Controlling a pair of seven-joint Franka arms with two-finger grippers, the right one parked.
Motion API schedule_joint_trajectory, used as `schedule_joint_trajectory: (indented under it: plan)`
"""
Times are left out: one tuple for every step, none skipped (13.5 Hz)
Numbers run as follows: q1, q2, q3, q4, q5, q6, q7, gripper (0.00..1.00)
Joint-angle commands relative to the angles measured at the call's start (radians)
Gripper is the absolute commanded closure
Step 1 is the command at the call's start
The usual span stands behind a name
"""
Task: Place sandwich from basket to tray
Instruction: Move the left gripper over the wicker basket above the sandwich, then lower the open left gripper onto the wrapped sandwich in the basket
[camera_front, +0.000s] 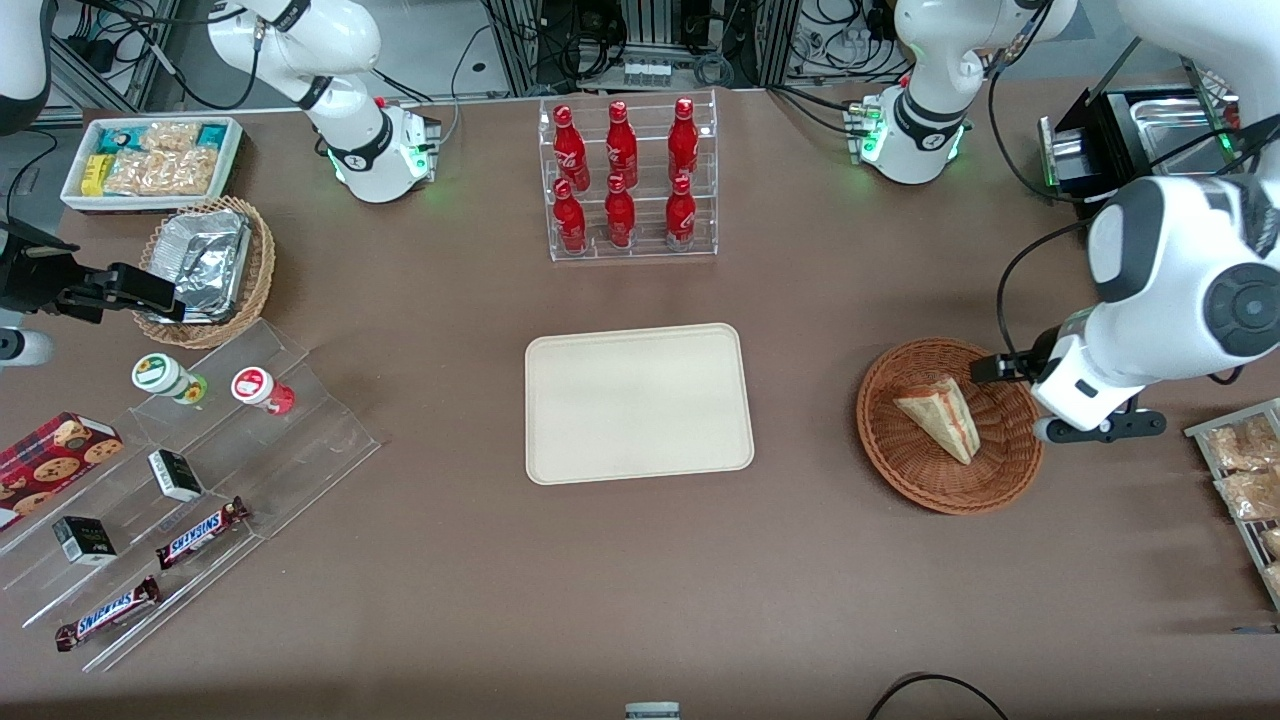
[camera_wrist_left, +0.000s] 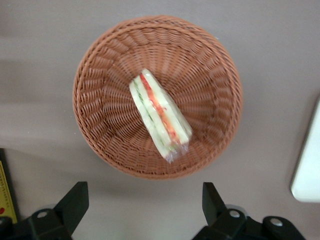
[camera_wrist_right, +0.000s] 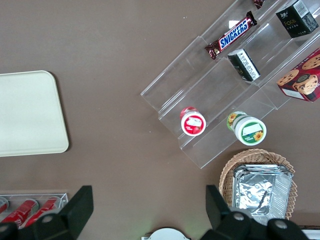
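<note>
Brown table (camera_front: 800, 560), Snickers bars (camera_front: 200, 533), sandwich (camera_front: 940, 417) in basket (camera_front: 905, 455), hand (camera_wrist_left: 145, 202) apart above.

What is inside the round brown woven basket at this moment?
Only the sandwich lies in the basket, wrapped, its filling edge facing up. The weave under it is covered. The gripper hangs open above the basket's rim, touching nothing.

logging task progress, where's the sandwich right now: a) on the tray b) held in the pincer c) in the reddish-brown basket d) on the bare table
c: the sandwich lies in the basket, the open pincer above it holds nothing, and the tray is bare.
</note>
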Motion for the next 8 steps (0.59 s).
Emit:
schedule_joint_trajectory:
  plan:
    - [-0.021, -0.021, 0.003, -0.076, 0.029, 0.078, -0.143, 0.00]
    - [-0.021, -0.024, 0.003, -0.096, 0.029, 0.105, -0.190, 0.00]
    - [-0.022, -0.027, 0.001, -0.116, 0.029, 0.135, -0.249, 0.00]
    - [-0.034, -0.028, 0.003, -0.133, 0.029, 0.169, -0.316, 0.00]
    - [-0.038, -0.026, 0.001, -0.150, 0.029, 0.194, -0.361, 0.00]
    - [-0.038, -0.027, 0.001, -0.162, 0.028, 0.209, -0.381, 0.00]
    - [-0.038, -0.028, 0.001, -0.174, 0.028, 0.221, -0.412, 0.00]
    - [-0.039, -0.026, 0.001, -0.188, 0.028, 0.235, -0.438, 0.00]
